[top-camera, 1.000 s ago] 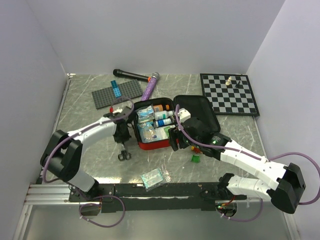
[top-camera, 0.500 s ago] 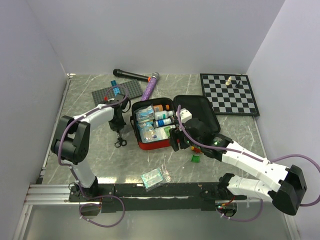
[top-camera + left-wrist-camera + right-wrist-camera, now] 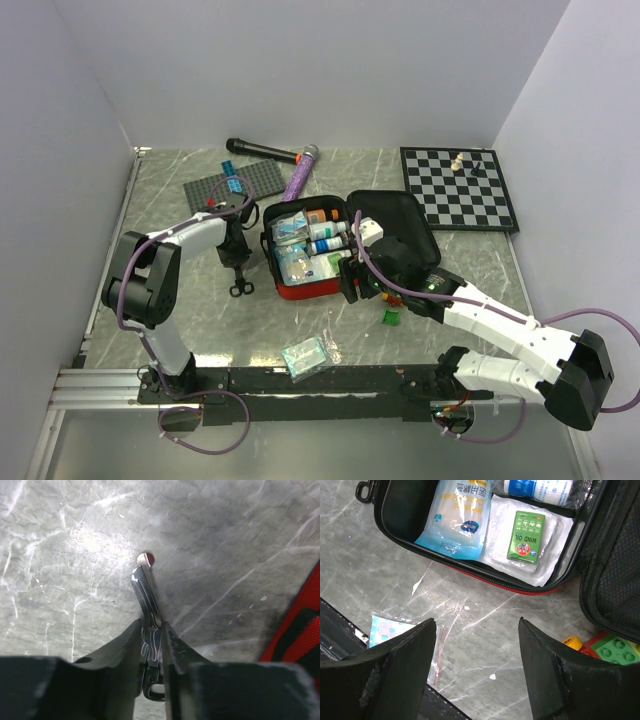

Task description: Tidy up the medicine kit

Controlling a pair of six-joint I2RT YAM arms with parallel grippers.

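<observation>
Toward table's left edge, left fingers point(image 3: 125, 652) clench scissors point(image 3: 143, 590); right fingers point(image 3: 405, 665) released. Best: clear medicine kit point(image 3: 300, 292) rim before lowering.

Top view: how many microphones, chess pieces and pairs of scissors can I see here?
Microphones: 2, the black microphone and the purple microphone
Chess pieces: 2, the white piece and the black piece
Scissors: 1, gripped by the left end effector
Total: 5
</observation>
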